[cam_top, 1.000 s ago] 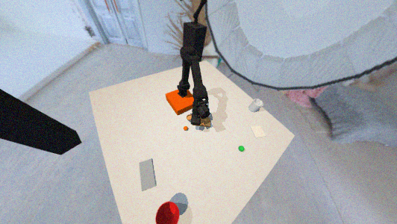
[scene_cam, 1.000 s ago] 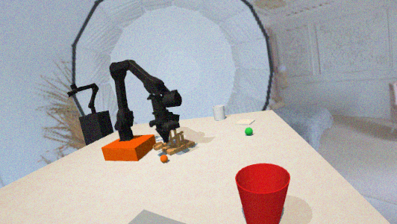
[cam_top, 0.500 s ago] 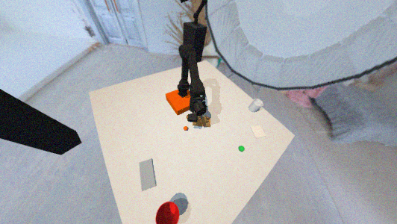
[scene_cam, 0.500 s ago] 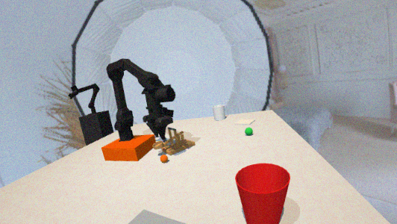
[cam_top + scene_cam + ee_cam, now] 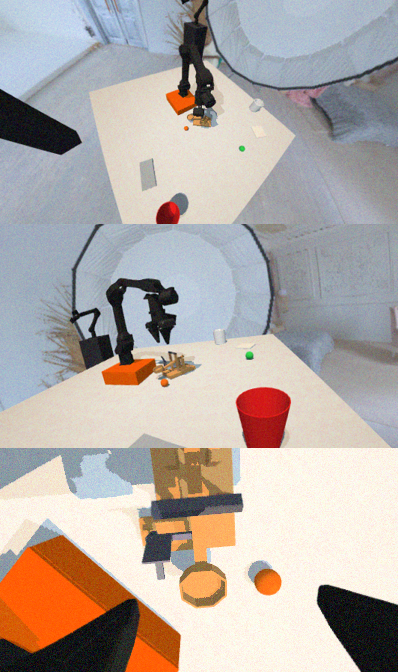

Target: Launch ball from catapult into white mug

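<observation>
The wooden catapult [image 5: 202, 122] [image 5: 181, 372] [image 5: 214, 530] stands beside the arm's base, its throwing arm sloping down to an empty round cup [image 5: 203, 586]. An orange ball [image 5: 186, 128] [image 5: 164, 382] [image 5: 268, 582] lies on the table near that cup. A green ball [image 5: 242, 148] [image 5: 249, 355] lies farther off to the right. The white mug [image 5: 255, 106] [image 5: 219, 337] stands upright near the far right edge. My gripper [image 5: 162, 340] [image 5: 228, 600] is open and empty, above the catapult's cup end. In the top view the arm hides its fingertips.
An orange block [image 5: 179, 106] [image 5: 120, 378] [image 5: 50, 598] under the arm's base sits close to the catapult. A red cup [image 5: 167, 214] [image 5: 263, 423] and a grey slab [image 5: 148, 175] [image 5: 149, 443] are at the near side. A pale square [image 5: 259, 131] [image 5: 245, 346] lies near the mug.
</observation>
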Action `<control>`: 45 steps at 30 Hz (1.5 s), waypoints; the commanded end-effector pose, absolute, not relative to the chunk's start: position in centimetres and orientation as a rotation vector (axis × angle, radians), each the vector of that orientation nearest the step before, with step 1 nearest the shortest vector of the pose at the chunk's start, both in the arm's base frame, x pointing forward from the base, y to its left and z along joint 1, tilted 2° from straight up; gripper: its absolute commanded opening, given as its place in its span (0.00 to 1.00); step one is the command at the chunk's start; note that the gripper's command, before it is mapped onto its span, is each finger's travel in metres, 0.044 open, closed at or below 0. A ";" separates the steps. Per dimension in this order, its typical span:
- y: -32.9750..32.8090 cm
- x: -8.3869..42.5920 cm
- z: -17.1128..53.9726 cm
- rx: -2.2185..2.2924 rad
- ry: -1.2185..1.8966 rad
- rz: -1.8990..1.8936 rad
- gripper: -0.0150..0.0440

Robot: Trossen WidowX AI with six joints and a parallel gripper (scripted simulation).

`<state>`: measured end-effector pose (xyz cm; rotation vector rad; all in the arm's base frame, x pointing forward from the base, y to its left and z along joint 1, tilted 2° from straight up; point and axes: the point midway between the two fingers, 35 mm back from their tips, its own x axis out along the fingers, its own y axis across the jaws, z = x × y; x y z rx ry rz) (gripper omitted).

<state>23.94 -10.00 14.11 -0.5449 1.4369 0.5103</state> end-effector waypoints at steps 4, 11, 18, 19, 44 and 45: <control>-3.8 29.6 11.8 -0.545 1.441 0.529 1.00; -3.6 29.8 11.5 -0.545 1.441 0.529 1.00; -3.6 30.2 7.1 -0.545 1.441 0.529 1.00; -3.6 30.2 7.1 -0.545 1.441 0.529 1.00; -3.6 30.6 3.5 -0.545 1.441 0.529 1.00; -3.6 30.6 3.3 -0.545 1.441 0.529 1.00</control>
